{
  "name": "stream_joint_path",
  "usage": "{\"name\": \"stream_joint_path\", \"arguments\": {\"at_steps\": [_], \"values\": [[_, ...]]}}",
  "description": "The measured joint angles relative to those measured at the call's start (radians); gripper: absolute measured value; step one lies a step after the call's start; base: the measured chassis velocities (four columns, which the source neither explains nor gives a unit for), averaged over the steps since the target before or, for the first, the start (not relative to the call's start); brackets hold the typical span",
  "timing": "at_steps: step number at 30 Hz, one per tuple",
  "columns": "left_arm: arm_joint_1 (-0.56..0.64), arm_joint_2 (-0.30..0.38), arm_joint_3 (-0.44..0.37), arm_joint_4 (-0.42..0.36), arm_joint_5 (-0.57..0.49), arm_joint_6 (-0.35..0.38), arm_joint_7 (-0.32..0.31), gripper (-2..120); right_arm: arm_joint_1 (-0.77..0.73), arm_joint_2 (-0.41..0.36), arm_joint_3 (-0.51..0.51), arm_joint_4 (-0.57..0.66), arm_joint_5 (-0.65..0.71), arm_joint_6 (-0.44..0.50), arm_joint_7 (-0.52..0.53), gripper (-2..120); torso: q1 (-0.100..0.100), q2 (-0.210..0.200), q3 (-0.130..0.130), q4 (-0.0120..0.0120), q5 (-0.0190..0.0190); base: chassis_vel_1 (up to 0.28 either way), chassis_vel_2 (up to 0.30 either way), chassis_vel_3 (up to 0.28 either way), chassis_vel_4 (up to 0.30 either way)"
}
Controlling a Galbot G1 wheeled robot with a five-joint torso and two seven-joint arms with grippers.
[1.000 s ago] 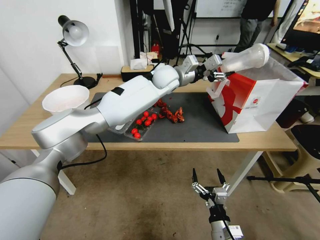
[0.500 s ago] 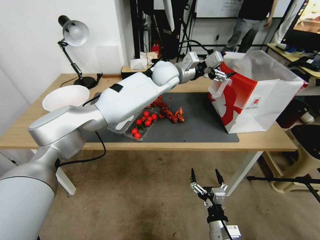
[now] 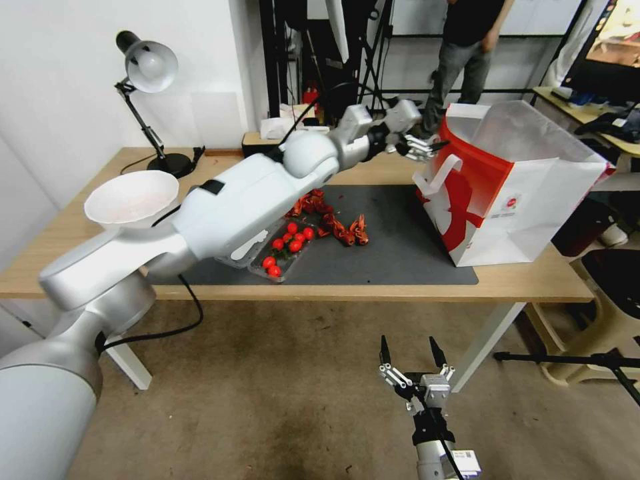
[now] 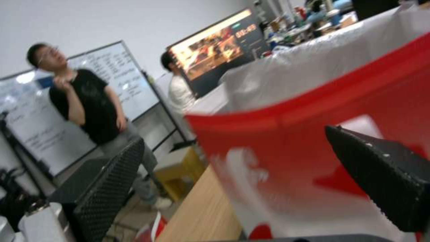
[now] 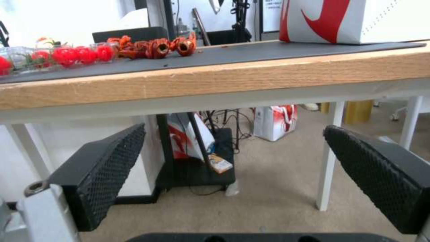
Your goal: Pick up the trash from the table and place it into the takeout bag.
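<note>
So the left end effector (image 3: 421, 143) is hanging up in the air with its fingers spread wide and nothing between them, right next to the near top rim of the takeout bag (image 3: 533, 200). In the left wrist view the two black fingers (image 4: 112, 188) are sitting well apart, with the bag's red panel (image 4: 313, 141) just past them. The bag is standing upright on the far end of the dark grey mat (image 3: 393, 247), below and just beyond that end effector.

Back along the arm from it, on the surface (image 3: 527, 283), a white bowl (image 3: 130, 197) is sitting near the black desk lamp (image 3: 150, 100), well away from the end effector. Closer in on the mat, red crayfish shells (image 3: 340, 227) are lying loose beside a clear tray of cherry tomatoes (image 3: 287, 250).

The right end effector (image 3: 408, 357) is idling low in front of the surface, below its edge, with fingers wide and empty too. From its wrist view the shells (image 5: 157, 47) and tomatoes (image 5: 76, 53) are sitting up above it on the mat.
</note>
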Motion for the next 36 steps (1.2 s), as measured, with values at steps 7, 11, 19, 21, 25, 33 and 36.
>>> {"name": "stream_joint_path", "arguments": {"at_steps": [7, 11, 19, 21, 25, 33, 36], "values": [[0.102, 0.097, -0.082, -0.074, -0.001, 0.023, -0.019, 100, 0.002, 0.002, -0.004, -0.008, -0.002, 0.000, -0.001, 100, 0.000, 0.000, 0.000, 0.0000, -0.0001, 0.000, 0.000, 0.000, 0.000], [0.161, 0.141, -0.128, -0.113, 0.001, 0.038, -0.025, 100, 0.001, 0.003, -0.008, -0.008, -0.006, 0.000, -0.001, 100, 0.000, 0.000, 0.000, 0.0002, -0.0004, 0.000, 0.000, 0.000, 0.000], [0.259, 0.197, -0.203, -0.182, 0.002, 0.051, -0.033, 100, -0.001, 0.007, -0.012, -0.008, -0.012, 0.000, -0.002, 100, 0.000, 0.000, 0.000, 0.0004, -0.0004, 0.000, 0.000, 0.000, 0.000], [0.268, 0.202, -0.212, -0.189, 0.002, 0.052, -0.034, 100, -0.001, 0.008, -0.012, -0.007, -0.012, 0.000, -0.002, 100, 0.000, 0.000, 0.000, 0.0004, -0.0005, 0.000, 0.000, 0.000, 0.000], [0.329, 0.237, -0.263, -0.232, 0.005, 0.056, -0.041, 100, -0.001, 0.011, -0.015, -0.006, -0.016, 0.001, -0.002, 100, 0.000, 0.000, 0.000, 0.0002, 0.0001, 0.000, 0.000, 0.000, 0.000], [0.454, 0.304, -0.364, -0.301, 0.034, 0.058, -0.053, 100, -0.005, 0.016, -0.022, 0.002, -0.029, 0.001, -0.002, 100, 0.000, 0.000, 0.000, -0.0001, -0.0002, 0.000, 0.000, 0.000, 0.000], [0.538, 0.337, -0.428, -0.349, 0.048, 0.058, -0.070, 100, -0.011, 0.020, -0.027, 0.008, -0.039, 0.001, -0.002, 100, 0.000, 0.000, 0.000, 0.0007, -0.0003, 0.000, 0.000, 0.000, 0.000]]}}
